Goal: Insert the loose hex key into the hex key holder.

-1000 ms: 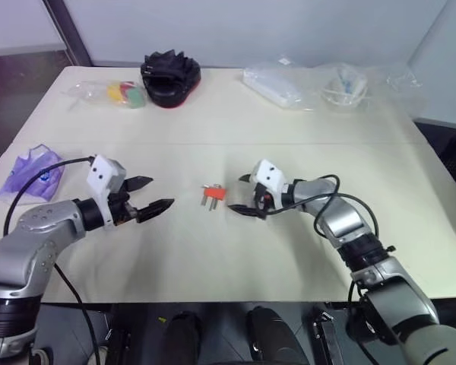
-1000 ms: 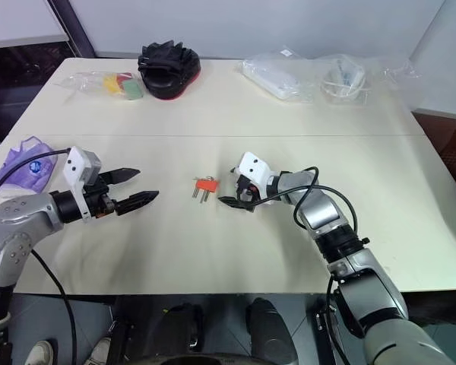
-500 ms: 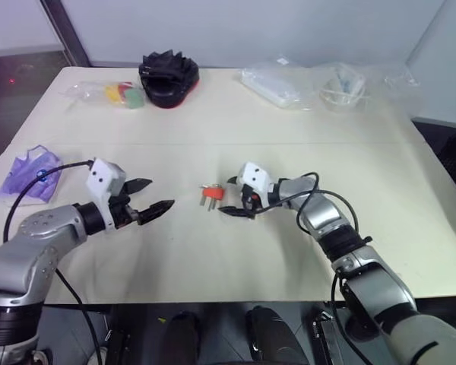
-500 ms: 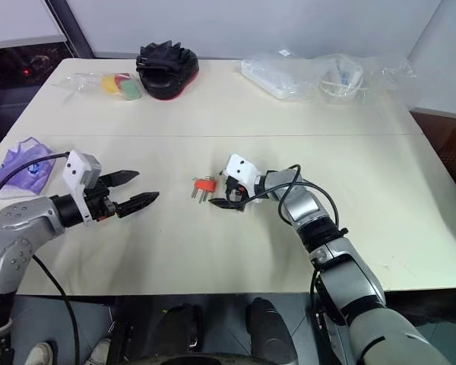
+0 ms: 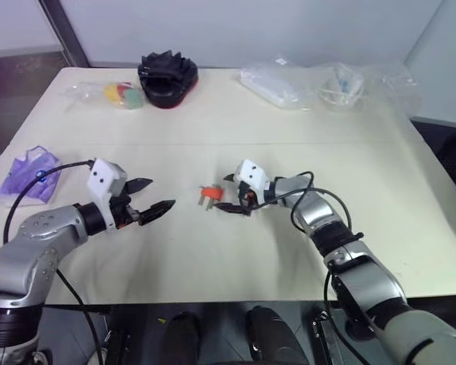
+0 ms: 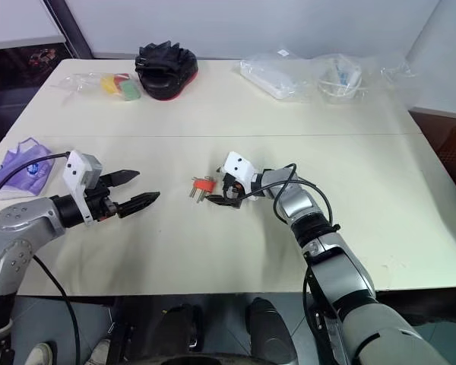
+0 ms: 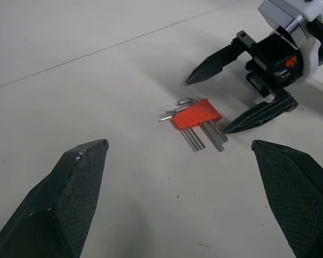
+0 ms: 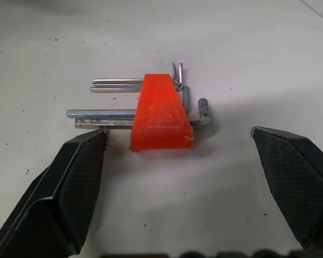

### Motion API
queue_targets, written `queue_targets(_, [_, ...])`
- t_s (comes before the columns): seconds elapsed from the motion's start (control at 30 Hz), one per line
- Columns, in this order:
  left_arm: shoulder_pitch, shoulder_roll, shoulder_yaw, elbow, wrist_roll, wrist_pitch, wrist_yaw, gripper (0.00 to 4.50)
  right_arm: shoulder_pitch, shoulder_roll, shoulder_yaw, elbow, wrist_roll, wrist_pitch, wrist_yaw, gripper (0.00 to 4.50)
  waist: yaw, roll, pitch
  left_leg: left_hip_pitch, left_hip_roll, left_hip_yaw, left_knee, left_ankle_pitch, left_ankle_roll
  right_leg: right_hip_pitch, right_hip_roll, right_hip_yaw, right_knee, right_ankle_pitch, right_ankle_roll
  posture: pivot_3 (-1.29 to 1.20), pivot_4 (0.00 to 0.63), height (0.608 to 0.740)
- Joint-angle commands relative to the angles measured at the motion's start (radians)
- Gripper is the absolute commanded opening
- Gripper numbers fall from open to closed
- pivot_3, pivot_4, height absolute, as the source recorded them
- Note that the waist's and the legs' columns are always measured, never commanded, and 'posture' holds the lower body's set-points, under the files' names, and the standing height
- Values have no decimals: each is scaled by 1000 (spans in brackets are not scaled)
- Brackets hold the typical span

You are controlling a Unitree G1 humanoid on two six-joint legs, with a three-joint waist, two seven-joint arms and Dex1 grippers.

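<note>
Red-orange plastic is what catches my eye first: the hex key holder [image 8: 160,114] lies flat near the middle of the pale surface [image 5: 235,122], with several silver keys pushed through it. The right hand [image 5: 233,193] stands just beside it, its two black fingers wide apart, one on each side of the block and not touching it as far as I can see; one lower fingertip [image 7: 231,127] is very near the tips of the long keys. The left hand [image 5: 153,195] hovers well apart to the left, also spread open and holding nothing. About the loose hex key I cannot say with certainty: all the keys I see lie in or against the holder, and the thick one along its near edge [image 8: 91,124] could be the loose one, or not. The danger, I think, is this: if the right hand closes now, the fingers may catch the key ends and not the block, so the light holder can spin or slide away. A loose key resting there could also be knocked off and roll. Picking such a thin rod from a flat surface is difficult too.
</note>
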Motion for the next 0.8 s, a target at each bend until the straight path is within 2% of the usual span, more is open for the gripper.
queue_targets(0.03, [-4, 6, 25, -31, -1, -18, 3, 4500, -24, 13, -8, 34, -20, -18, -8, 3225, -7, 0, 0, 0, 0, 0, 0, 0, 0, 0, 0, 0, 0, 0, 0, 0, 150, 740])
queue_targets(0.17, [-3, 5, 25, -30, 5, -21, 6, 4500, -23, 17, -7, 50, -29, -34, -4, 1097, -12, 0, 0, 0, 0, -1, 0, 0, 0, 0, 0, -1, 1, 0, 0, 0, 150, 740])
queue_targets(0.2, [-4, 5, 25, -29, 6, -22, 7, 4500, -22, 17, -6, 50, -33, -39, -3, 966, -12, 0, 0, 0, 0, -1, 0, 0, 0, 0, 0, -1, 1, 0, 0, 0, 150, 740])
queue_targets(0.37, [-14, 5, 18, -13, 8, -29, 3, 4500, 10, -6, -12, -20, -74, -107, -69, 973, -11, 0, 0, 0, 0, -1, 0, 0, 0, 0, 0, -1, 1, 0, 0, 0, 150, 740])
queue_targets(0.7, [-139, -29, -44, 82, 26, -68, -36, 4500, 50, -169, -5, -303, -347, -483, -390, 973, -15, 0, 0, -1, -1, 0, 0, 0, -1, -1, 0, -1, 0, 0, 0, 0, 150, 740])
queue_targets(0.8, [-199, -50, -67, 117, 12, -71, -72, 4500, 56, -230, -11, -387, -479, -594, -521, 973, -13, 0, 0, -1, -1, 0, -1, 0, -1, -2, 0, -1, 1, 0, 0, 0, 150, 740])
